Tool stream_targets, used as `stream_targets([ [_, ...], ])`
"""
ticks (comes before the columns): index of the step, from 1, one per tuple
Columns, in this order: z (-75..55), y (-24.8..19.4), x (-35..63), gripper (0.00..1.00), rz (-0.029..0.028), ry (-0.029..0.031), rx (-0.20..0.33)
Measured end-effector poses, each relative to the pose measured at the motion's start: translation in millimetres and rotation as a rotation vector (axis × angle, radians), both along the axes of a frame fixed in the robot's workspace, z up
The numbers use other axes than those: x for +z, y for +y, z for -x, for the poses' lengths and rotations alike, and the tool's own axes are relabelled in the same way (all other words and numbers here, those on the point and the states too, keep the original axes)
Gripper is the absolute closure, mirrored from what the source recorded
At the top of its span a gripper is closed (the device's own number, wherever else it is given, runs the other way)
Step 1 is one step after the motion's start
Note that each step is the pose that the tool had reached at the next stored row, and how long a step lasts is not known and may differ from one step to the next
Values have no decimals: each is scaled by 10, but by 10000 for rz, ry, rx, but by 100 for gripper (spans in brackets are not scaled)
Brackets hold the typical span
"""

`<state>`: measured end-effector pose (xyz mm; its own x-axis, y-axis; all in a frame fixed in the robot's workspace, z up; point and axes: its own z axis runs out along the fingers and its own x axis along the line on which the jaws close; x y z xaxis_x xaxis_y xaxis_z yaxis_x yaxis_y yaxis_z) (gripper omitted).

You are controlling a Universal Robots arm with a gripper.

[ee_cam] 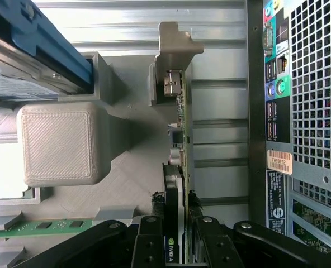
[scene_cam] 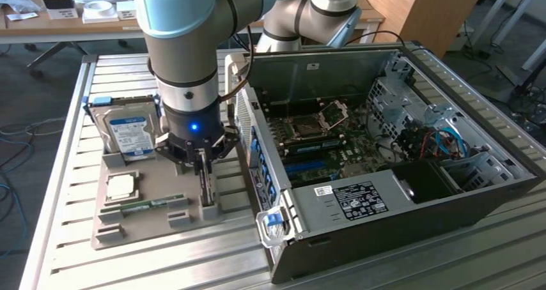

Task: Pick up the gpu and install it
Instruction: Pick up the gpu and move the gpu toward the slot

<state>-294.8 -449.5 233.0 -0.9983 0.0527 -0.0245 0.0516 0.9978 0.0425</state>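
The gpu stands on its edge in a slot of the grey holder tray, still seated there, close beside the open computer case. In the wrist view the gpu runs edge-on, its green board facing the case, a black face with a logo on the other side, and its silver end bracket at the far end. My gripper has come straight down over the card. The gripper straddles it, and the black fingers press against both faces, shut on the card.
On the tray lie a hard drive with a blue-white label, a CPU and a narrow green RAM stick. The case's perforated rear panel stands close beside the card. The motherboard lies exposed inside the case.
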Motion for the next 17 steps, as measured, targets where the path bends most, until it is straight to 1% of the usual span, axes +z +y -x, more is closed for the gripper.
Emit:
stream_targets([
  [4, 0, 0, 0, 73, 0, -1, 158],
  [15, -3, 0, 0, 73, 0, 0, 195],
  [17, -3, 0, 13, 73, -1, -1, 195],
])
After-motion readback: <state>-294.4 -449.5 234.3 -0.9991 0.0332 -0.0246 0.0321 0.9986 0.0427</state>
